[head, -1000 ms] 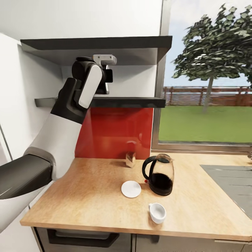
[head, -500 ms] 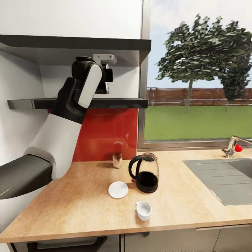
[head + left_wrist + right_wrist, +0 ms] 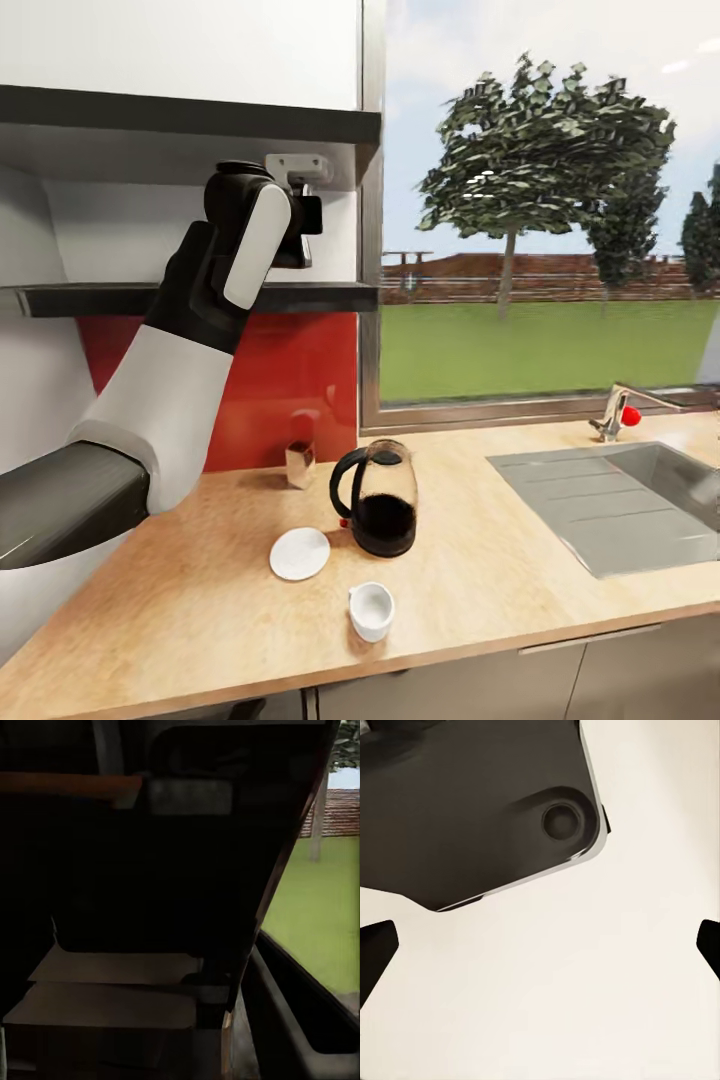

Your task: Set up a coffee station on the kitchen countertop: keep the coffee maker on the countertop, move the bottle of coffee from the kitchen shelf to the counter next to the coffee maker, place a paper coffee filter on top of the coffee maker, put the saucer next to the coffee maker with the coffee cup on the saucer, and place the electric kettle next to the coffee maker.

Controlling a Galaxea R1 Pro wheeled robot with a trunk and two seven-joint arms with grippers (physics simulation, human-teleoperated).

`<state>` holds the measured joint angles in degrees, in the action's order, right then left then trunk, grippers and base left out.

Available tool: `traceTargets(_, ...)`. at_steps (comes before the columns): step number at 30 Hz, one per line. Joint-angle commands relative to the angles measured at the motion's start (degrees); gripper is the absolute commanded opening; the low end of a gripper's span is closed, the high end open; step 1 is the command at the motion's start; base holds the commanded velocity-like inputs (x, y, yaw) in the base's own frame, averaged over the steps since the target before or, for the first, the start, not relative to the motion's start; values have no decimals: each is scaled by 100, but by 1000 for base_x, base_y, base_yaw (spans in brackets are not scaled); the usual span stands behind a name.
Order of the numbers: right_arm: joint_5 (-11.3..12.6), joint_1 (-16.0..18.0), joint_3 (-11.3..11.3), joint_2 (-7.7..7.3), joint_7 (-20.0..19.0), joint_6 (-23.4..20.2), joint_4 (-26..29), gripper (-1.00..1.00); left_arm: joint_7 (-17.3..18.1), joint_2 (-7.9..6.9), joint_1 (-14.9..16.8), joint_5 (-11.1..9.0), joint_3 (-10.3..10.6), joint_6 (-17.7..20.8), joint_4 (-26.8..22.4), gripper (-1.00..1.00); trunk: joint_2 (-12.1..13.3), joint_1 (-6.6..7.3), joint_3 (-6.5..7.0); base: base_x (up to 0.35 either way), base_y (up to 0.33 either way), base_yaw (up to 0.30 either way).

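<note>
No legible text, label, brand or number on any object or surface in view

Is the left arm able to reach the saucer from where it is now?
Probably yes: the saucer lies bare on the kitchen countertop, nothing over it, but the left gripper is raised at shelf height and must descend.

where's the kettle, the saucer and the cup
kettle (image 3: 383,520), head view, on the dark lower part of the glass body
saucer (image 3: 299,553), head view, middle of the plate
cup (image 3: 371,609), head view, on its white rim and bowl
</note>
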<state>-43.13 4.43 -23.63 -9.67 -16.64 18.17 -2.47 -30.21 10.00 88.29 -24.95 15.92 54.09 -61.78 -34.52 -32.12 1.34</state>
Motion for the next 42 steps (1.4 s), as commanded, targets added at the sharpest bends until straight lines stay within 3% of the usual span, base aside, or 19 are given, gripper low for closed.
traceTargets(1, -9, 5, -1, 0, -5, 25, -14, 100, -46, 0, 4, -36, 9, 14, -1, -100, -3, -4, -1, 178, -234, -36)
traceTargets(21, -11, 5, -1, 0, -6, 20, -21, 100, -45, 0, 4, -36, 7, 14, 1, -100, -3, -4, -1, -22, -180, -152)
traceTargets(42, -9, 5, -1, 0, -6, 20, -17, 100, -25, 0, 0, -67, 33, 6, 1, -100, -3, -4, -1, -2, -10, -252)
